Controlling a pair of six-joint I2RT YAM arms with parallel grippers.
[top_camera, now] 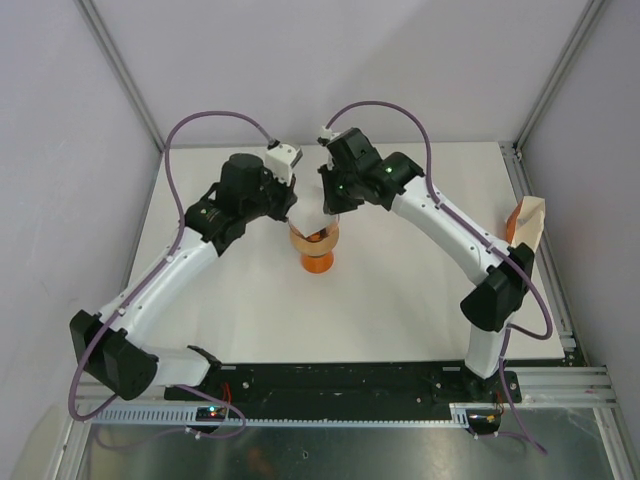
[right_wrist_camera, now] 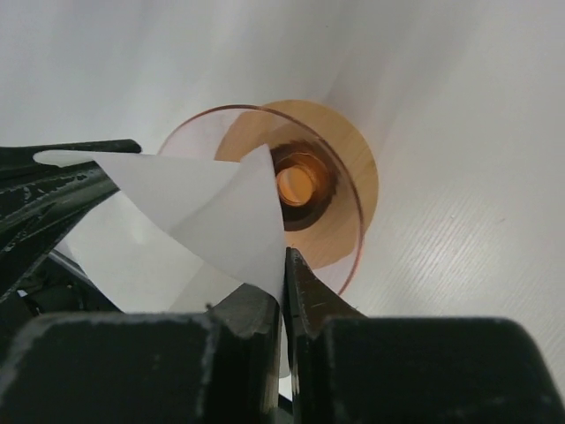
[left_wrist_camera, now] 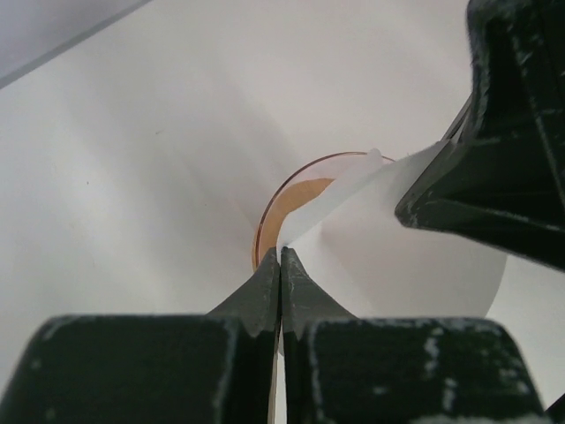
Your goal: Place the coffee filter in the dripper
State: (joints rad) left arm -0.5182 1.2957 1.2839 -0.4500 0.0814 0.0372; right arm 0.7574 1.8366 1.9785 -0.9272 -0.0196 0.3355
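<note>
Left gripper (left_wrist_camera: 281, 258) and right gripper (right_wrist_camera: 284, 261) each pinch the coffee filter (right_wrist_camera: 212, 203) by its rim, near 10 and 2 o'clock from above, over the dripper (right_wrist_camera: 360, 231). The limp, feather-light paper probably creases easily, favouring gentle edge holds.

The filter (right_wrist_camera: 203, 208) is thin matt white paper; the dripper (right_wrist_camera: 194, 132) looks like clear glossy pinkish plastic, maybe glass tbh. Ring (right_wrist_camera: 351, 148) under the dripper looks like smooth matt wood, and the table (right_wrist_camera: 459, 256) around the dripper is matt white with a faint grain.
</note>
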